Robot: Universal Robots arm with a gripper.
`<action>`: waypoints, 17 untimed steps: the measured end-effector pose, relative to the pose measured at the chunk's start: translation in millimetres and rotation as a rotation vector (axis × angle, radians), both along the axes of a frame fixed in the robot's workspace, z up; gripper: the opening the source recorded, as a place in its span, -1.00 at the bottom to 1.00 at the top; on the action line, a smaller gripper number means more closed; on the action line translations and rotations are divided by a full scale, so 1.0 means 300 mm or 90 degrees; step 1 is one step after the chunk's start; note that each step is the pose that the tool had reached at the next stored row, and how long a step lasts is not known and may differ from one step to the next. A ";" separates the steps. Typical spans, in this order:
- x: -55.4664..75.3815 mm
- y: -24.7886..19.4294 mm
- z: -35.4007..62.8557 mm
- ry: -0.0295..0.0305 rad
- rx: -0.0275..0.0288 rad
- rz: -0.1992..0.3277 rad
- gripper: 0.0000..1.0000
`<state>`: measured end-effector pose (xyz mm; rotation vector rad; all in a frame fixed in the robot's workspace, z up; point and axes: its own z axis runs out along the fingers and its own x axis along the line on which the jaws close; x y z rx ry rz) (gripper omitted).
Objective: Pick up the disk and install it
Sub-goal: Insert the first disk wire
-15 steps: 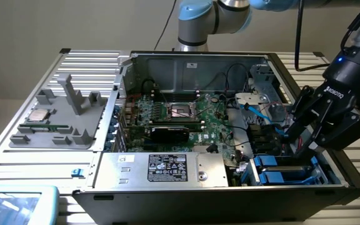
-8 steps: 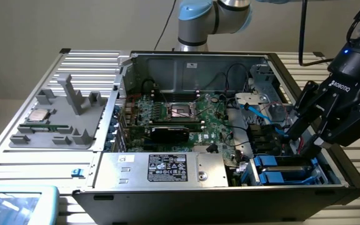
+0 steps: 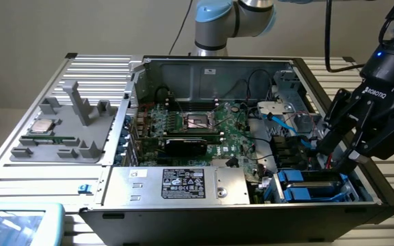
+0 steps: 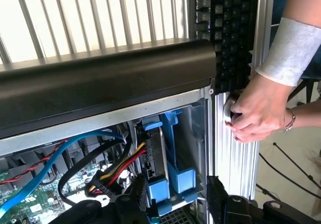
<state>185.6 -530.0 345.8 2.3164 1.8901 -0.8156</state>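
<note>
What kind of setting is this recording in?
Most likely a robotics lab bench set up for computer assembly: an opened PC tower with its motherboard exposed lies on a slatted aluminium table, and a robot gripper hangs over the drive bay.

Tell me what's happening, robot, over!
Gripper open, holding nothing, above the drive bay. Disk sitting in its blue rails in the bay. A person's hand is at the case edge, near the arm.
</note>
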 end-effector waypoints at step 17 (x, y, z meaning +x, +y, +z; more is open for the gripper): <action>-0.014 0.001 0.048 -0.0109 -0.0102 0.001 0.18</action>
